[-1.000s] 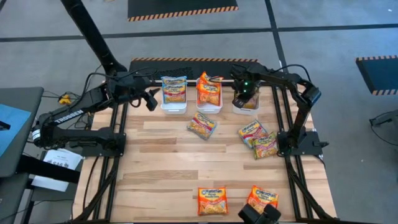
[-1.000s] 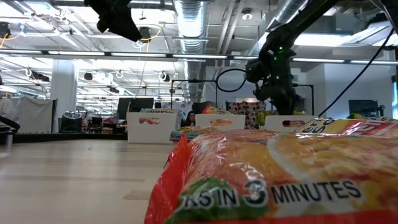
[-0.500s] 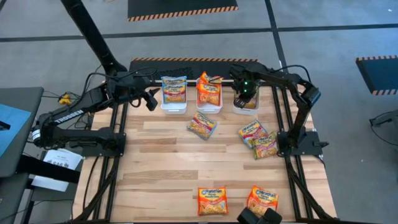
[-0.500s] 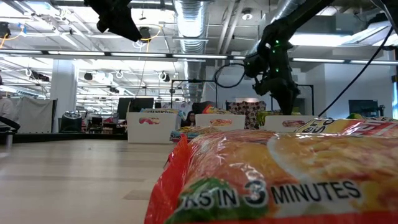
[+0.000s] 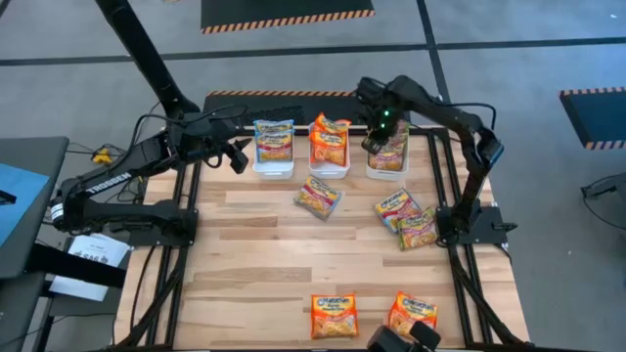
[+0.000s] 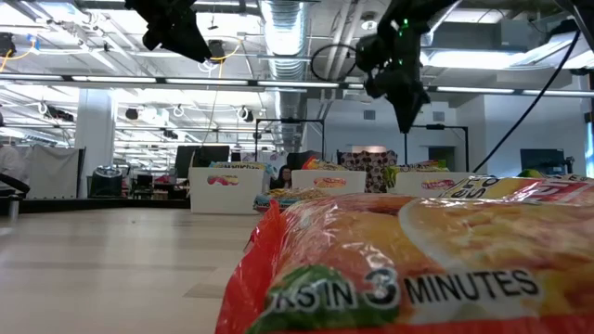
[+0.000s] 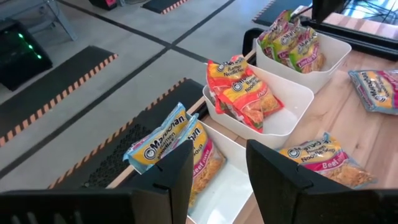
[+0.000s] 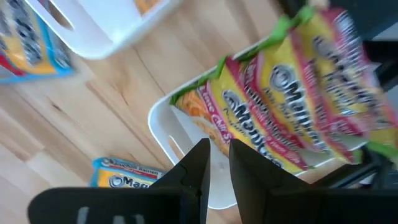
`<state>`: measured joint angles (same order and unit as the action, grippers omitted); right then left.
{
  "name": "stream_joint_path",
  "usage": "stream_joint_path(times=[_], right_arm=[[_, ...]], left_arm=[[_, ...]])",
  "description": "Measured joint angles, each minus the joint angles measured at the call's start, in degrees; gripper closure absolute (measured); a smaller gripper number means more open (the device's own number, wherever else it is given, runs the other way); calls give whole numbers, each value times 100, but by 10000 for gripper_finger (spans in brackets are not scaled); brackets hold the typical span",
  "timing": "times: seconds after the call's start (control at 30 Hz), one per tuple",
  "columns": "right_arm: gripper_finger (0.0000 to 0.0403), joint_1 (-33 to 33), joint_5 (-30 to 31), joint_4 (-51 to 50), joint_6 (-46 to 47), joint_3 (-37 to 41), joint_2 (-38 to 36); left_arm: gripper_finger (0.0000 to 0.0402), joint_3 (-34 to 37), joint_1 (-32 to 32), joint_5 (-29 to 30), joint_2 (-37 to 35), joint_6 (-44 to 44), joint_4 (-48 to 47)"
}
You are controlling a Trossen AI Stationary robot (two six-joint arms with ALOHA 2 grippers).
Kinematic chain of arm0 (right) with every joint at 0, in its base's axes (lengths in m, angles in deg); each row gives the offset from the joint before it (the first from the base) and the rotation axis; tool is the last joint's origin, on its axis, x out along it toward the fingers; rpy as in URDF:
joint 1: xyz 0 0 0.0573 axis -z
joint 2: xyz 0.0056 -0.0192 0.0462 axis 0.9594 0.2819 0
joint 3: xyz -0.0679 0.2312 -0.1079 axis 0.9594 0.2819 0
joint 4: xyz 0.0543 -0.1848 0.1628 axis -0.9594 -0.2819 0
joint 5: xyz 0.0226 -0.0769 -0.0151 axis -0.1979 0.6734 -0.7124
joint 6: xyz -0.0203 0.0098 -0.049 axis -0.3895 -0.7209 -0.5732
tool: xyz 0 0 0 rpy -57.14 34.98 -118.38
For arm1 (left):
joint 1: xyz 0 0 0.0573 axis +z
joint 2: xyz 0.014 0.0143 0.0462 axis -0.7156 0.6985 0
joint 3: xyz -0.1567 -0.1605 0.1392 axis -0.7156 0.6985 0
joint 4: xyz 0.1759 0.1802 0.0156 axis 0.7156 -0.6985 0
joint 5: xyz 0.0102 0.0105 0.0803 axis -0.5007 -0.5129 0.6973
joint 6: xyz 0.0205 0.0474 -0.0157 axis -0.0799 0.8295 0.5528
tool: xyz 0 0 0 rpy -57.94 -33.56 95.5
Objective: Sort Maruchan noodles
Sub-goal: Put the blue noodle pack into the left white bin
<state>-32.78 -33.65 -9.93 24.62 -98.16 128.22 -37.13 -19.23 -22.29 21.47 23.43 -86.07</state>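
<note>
**Operator:** Status of right gripper [image 5: 375,110]?

**Observer:** Raised. One second ago it sat low inside the right-hand tray [image 5: 373,173], at the green-yellow packets [image 5: 394,149]. It has since lifted and drawn back toward the far edge of the table [image 5: 264,254]. In the low view it hangs high above the tray row. Its wrist view shows the two fingers [image 8: 196,163] close together with only a narrow gap, and nothing between them.

**Operator:** Meaning for the task?

**Observer:** My reading: one deposit is complete. The green-yellow packets stand on edge in that tray, and the gripper is free for another pick.

**Operator:** Left gripper [image 5: 237,156]?

**Observer:** Waiting, just beside the left-hand tray [image 5: 262,168], off the table's left rail. Fingers [image 7: 171,180] spread moderately apart, empty.

**Operator:** Locate the remaining noodles.

**Observer:**
- Left-hand tray: pale yellow-blue packets [image 5: 274,140].
- Middle tray [image 5: 317,170]: orange-red packets [image 5: 329,143].
- Loose, just in front of the middle tray: one pale packet [image 5: 318,197].
- Loose on the right, near the right arm's base: two packets touching, one pale [image 5: 396,206] and one green-yellow [image 5: 418,230].
- Near edge: two orange-red packets [image 5: 335,316] and [image 5: 412,313], apart from each other.

**Operator:** Progress?

**Observer:** Judged past halfway. Five packets remain loose. The pair on the right lies nearest the free gripper; since they touch, taking one may shift the other.
</note>
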Motion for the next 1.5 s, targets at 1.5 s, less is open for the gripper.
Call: stream_joint_path(times=[1.5], right_arm=[[317,-3825,780,-863,3899,-970,-1246]], left_arm=[[230,2,173,-3769,2983,-2686,-96]])
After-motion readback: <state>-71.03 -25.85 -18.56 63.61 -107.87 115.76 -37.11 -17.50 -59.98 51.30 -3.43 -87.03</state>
